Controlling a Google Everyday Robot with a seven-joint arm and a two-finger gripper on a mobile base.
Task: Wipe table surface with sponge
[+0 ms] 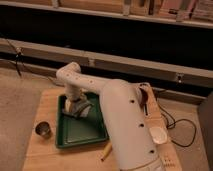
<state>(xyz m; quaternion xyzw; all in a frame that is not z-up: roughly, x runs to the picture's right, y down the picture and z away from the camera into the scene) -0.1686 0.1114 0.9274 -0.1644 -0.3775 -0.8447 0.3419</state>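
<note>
The gripper (77,108) hangs over the far left part of the green tray (80,131), its underside hidden by its own grey body. A pale patch (67,104) just left of it is too blurred to name. The white arm (125,125) covers the tray's right side and much of the table surface (46,104) to the right. The bottom edge cuts off the arm's base and the table's near side. A yellow object (106,151) shows only partly from under the arm, and a dark red thing (144,98) on the far right is too blurred to identify.
</note>
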